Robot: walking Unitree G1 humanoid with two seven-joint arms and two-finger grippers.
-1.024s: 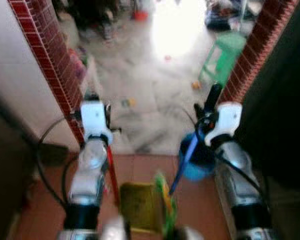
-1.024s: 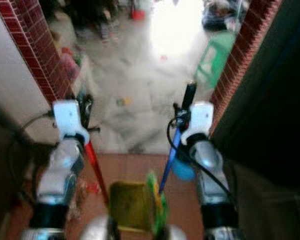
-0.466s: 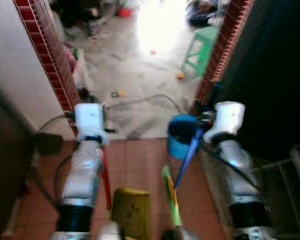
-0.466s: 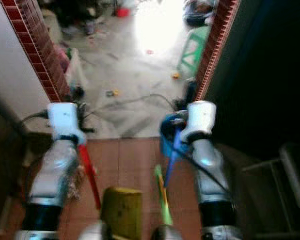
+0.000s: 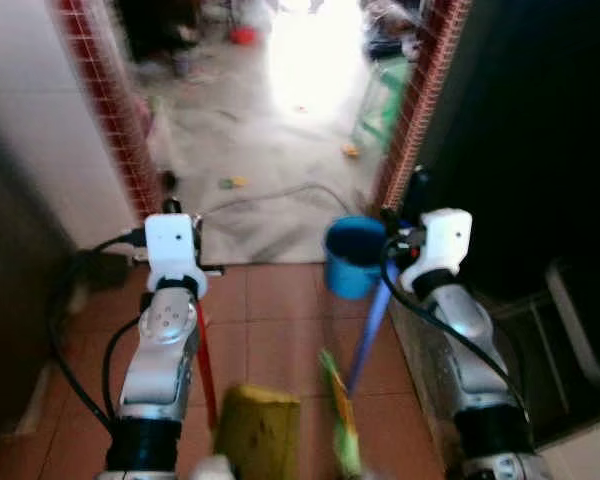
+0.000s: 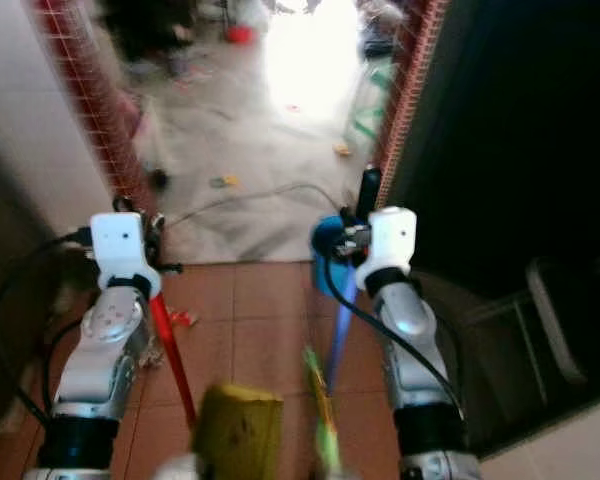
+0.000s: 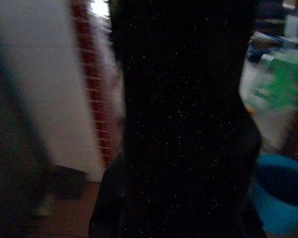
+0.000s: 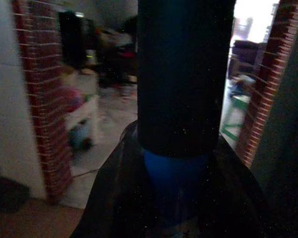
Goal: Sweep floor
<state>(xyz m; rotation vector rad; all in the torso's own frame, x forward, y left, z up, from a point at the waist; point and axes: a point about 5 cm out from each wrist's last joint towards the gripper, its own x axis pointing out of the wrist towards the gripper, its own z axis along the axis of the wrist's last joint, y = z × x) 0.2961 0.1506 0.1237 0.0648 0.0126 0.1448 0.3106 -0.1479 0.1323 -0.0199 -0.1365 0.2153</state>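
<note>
Right pincer [image 6: 358,222] grips the blue broom handle [image 6: 340,315]; left pincer [image 6: 150,232] grips the red dustpan handle [image 6: 170,355]. Litter [image 5: 230,183] remains ahead; sweeping appears barely begun.

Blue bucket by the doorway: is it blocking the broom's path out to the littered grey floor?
Partly. The blue plastic bucket stands on the threshold against the right brick pillar, just ahead of the blue-handled broom in the right gripper. A thin cable also snakes across the grey floor beyond. The left half of the opening looks passable.
</note>
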